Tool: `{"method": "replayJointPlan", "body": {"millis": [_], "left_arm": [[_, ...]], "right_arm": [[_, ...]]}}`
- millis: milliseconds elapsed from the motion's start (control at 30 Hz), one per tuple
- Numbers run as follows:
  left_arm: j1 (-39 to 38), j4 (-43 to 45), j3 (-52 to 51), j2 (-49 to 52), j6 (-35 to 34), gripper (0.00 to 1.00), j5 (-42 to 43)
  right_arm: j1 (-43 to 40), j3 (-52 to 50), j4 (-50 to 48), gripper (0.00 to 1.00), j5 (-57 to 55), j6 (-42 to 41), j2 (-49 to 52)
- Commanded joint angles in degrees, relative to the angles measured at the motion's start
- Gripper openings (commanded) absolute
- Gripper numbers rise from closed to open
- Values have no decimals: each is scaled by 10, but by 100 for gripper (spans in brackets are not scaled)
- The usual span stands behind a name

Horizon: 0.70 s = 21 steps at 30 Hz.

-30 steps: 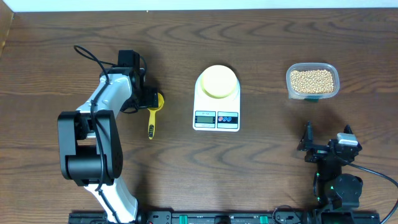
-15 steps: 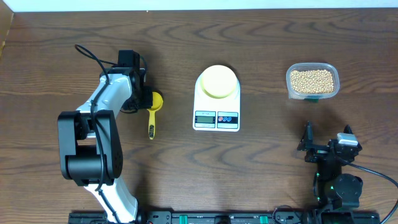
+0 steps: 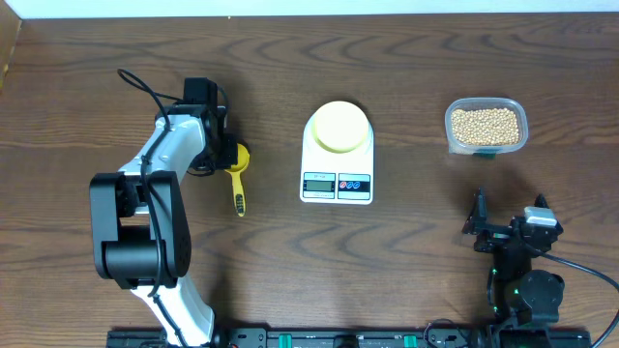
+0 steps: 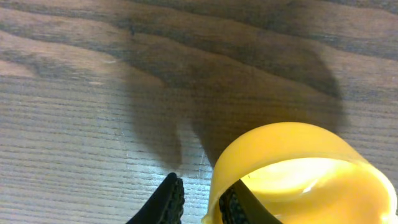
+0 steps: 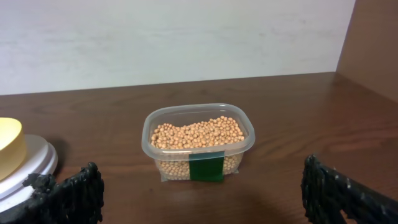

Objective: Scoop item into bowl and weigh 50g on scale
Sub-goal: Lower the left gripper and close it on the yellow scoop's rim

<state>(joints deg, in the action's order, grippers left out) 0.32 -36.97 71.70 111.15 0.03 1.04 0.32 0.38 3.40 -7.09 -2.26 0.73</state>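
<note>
The yellow scoop [image 3: 239,182] lies left of the scale, its handle pointing toward the front edge. My left gripper [image 3: 230,155] is closing on the wall of the scoop's cup [image 4: 298,162]: in the left wrist view one finger [image 4: 168,202] is outside the rim and the other inside. The pale-yellow bowl [image 3: 339,127] sits on the white scale [image 3: 337,182]. The tan beans [image 3: 486,126] fill a clear tub [image 5: 198,163] at the back right. My right gripper [image 3: 510,220] rests wide open at the front right, facing the tub, with nothing in it.
The scale's display and two buttons face the front edge. A green label marks the tub's near side. A pale wall runs along the back of the table [image 3: 97,58]. Bare wood lies between scale and tub.
My left gripper's jaws have nearly closed from wide open around the scoop's cup wall. The scoop's handle has swung slightly to the right. The right arm has not moved.
</note>
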Motion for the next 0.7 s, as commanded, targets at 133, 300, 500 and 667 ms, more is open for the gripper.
{"method": "replayJointPlan", "body": {"millis": [133, 300, 500, 667], "left_arm": [[3, -1, -2, 4, 2, 19, -2], [3, -3, -2, 4, 2, 14, -2], [3, -3, -2, 4, 2, 9, -2], [3, -3, -2, 4, 2, 8, -2]], "right_arm": [[5, -1, 2, 99, 1, 6, -3], [5, -1, 2, 99, 1, 6, -3], [5, -1, 2, 99, 1, 6, -3], [5, -1, 2, 99, 1, 6, -3]]}}
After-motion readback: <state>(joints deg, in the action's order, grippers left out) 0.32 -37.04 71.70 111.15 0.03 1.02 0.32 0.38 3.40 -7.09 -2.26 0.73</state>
